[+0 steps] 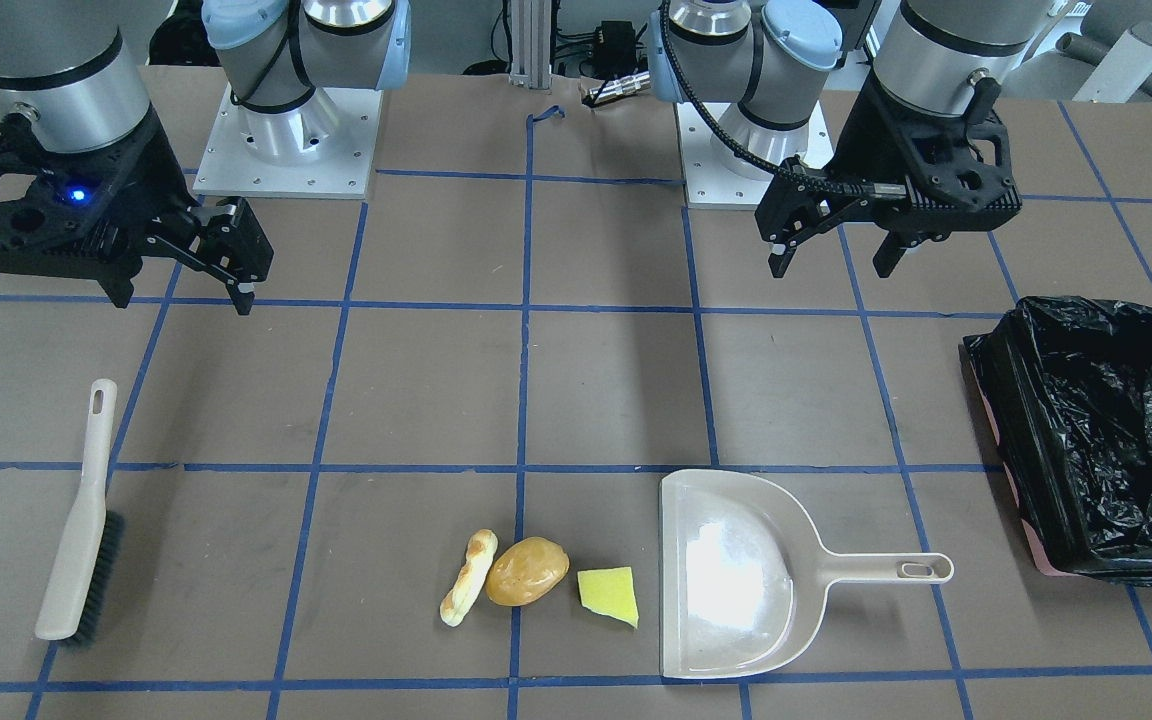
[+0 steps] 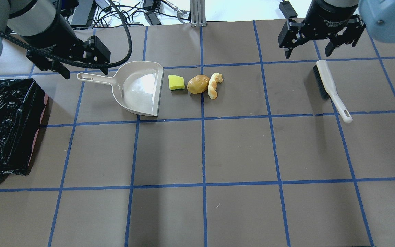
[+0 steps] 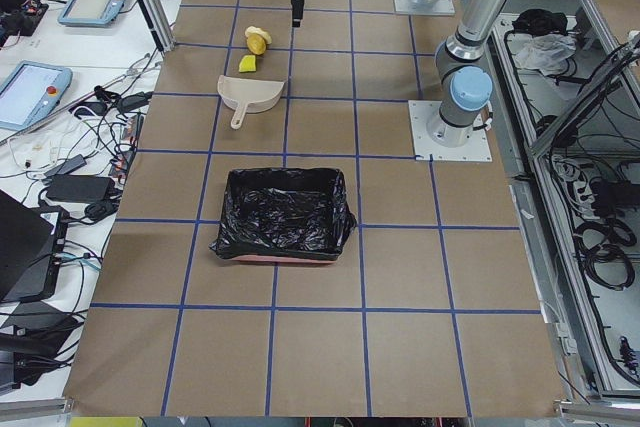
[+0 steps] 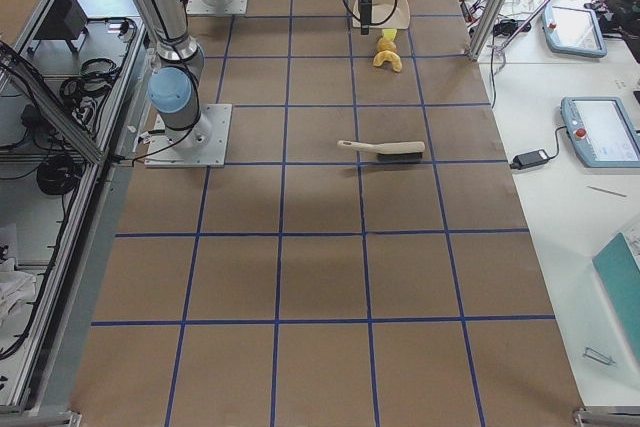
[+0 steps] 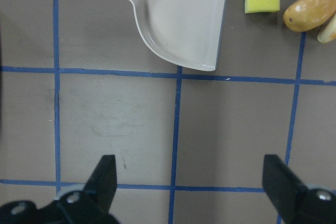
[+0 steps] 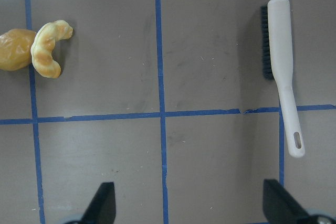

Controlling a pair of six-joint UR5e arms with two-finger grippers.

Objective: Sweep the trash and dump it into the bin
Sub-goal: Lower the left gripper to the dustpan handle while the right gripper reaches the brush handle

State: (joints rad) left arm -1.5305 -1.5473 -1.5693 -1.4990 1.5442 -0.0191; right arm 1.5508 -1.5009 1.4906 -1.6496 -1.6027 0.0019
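Note:
The trash lies in a row on the brown table: a pale bread stick (image 1: 468, 576), a golden-brown bun (image 1: 526, 571) and a yellow wedge (image 1: 608, 594). A beige dustpan (image 1: 726, 575) lies right beside the wedge, its mouth towards it. A beige hand brush (image 1: 81, 520) lies apart on the robot's right. The bin (image 1: 1011, 420), lined with a black bag, stands on the robot's left. My left gripper (image 2: 85, 70) is open and empty high over bare table, on my side of the dustpan. My right gripper (image 2: 308, 51) is open and empty, hovering high over bare table, on my side of the brush.
Blue tape lines grid the table. The two arm bases (image 1: 286, 130) stand at the robot's side of the table. Cables and an aluminium post (image 2: 197, 13) lie past the far edge. Screens and cables sit on side desks (image 3: 60, 77).

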